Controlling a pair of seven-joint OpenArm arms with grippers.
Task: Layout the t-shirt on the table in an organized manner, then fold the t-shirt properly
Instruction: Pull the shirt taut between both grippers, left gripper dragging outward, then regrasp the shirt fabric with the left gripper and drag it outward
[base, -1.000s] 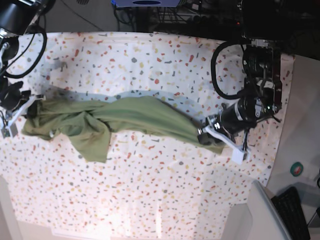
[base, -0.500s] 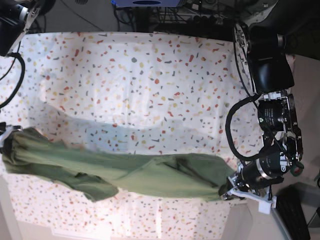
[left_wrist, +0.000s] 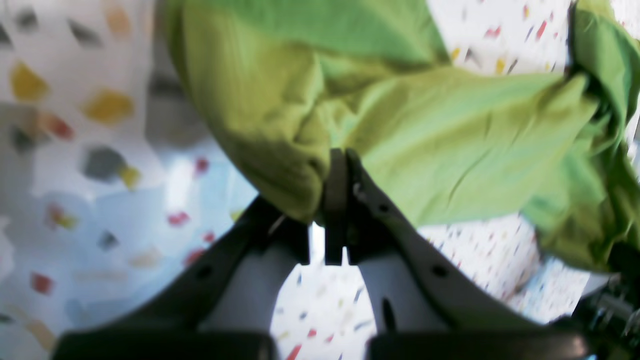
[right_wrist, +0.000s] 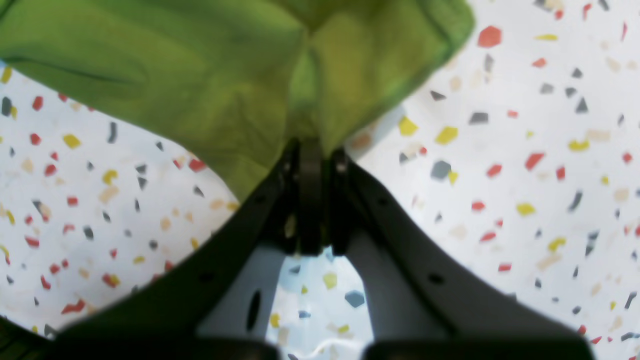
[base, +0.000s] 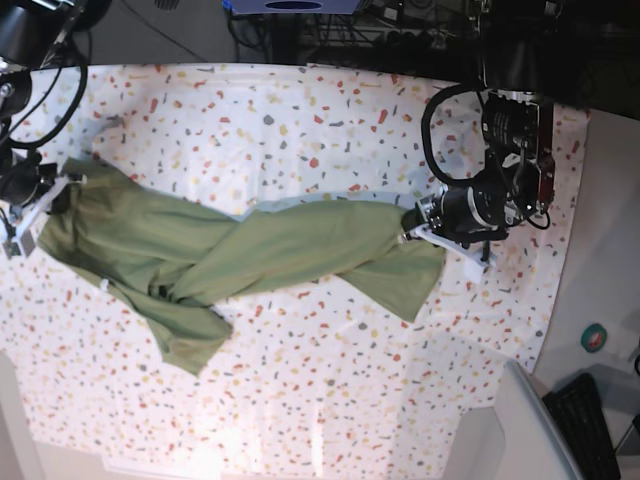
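The olive-green t-shirt (base: 250, 250) lies stretched left to right across the speckled table (base: 300, 120), twisted in its middle, with loose folds hanging toward the front. My left gripper (base: 412, 226) is shut on the shirt's right end. In the left wrist view the left gripper (left_wrist: 336, 160) pinches bunched green cloth (left_wrist: 450, 150). My right gripper (base: 48, 196) is shut on the shirt's left end near the table's left edge. The right wrist view has the right gripper (right_wrist: 310, 148) clamped on a fold of the t-shirt (right_wrist: 200, 75).
A pale bin (base: 530, 430) and a dark keyboard (base: 585, 420) sit off the table's front right corner. A small green roll (base: 594, 337) lies on the grey surface past the cloth's right edge. Black cables (base: 440, 130) loop near the left arm.
Both arms lifted the held shirt up toward the table's front edge, then lowered it back to the middle. The shirt now lies lower and more spread out than a second ago.
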